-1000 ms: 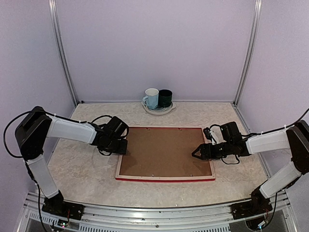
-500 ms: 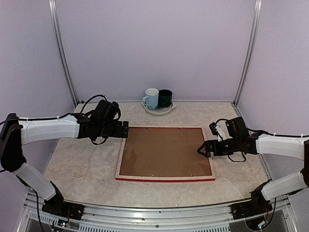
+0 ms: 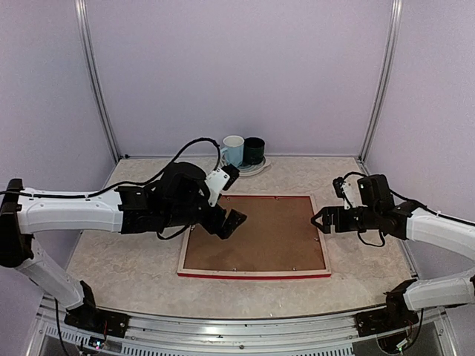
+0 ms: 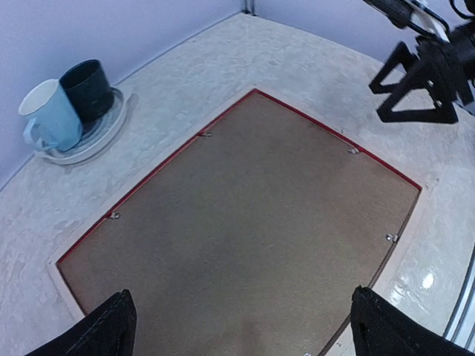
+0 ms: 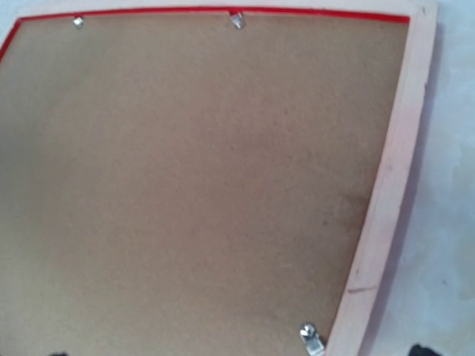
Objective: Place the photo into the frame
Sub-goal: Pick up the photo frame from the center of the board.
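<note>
currently i read both jaw pairs spread: left gripper [image 3: 231, 222] above the frame's [image 3: 252, 272] left half, right gripper [image 3: 317, 221] at its right edge.

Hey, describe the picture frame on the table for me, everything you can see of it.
The frame lies flat and face down in the middle of the table. Its back rails look like pale wood, with red showing along its near and far edges. A brown backing board fills the opening, with small metal tabs around its edge. The open left claw hovers above its left part. The open right claw is at its right rail, contact unclear.
</note>
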`<state>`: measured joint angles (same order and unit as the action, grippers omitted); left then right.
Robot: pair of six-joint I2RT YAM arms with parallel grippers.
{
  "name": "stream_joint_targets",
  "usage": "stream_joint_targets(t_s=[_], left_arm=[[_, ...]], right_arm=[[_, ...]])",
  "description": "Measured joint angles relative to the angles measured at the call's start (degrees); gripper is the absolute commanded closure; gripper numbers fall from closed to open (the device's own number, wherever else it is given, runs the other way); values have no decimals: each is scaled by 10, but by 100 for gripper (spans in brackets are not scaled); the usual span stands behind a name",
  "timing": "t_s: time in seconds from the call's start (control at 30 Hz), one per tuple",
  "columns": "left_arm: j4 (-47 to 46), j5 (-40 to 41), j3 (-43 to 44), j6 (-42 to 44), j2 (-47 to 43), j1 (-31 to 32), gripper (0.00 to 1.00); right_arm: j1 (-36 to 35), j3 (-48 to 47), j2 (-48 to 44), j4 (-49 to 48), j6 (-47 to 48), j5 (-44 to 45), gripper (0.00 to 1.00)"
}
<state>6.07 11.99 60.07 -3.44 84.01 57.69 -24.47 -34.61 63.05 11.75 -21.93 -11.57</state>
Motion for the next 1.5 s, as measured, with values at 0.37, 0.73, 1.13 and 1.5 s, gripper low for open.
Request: stream_joint_targets(t_s=[0.37, 0.73, 1.13, 1.5], left_arm=[[36, -75, 44, 126, 159, 84, 15], [67, -141, 82, 183, 230, 99, 26], [85, -150, 98, 233, 281, 99, 55], [82, -147, 107, 253, 296, 99, 94]], right_arm=[[0, 0, 2, 23, -2, 5, 2], [1, 0, -4, 31, -2, 4, 4], [2, 0, -11, 35, -2, -18, 7], [2, 0, -11, 35, -7, -31, 8]])
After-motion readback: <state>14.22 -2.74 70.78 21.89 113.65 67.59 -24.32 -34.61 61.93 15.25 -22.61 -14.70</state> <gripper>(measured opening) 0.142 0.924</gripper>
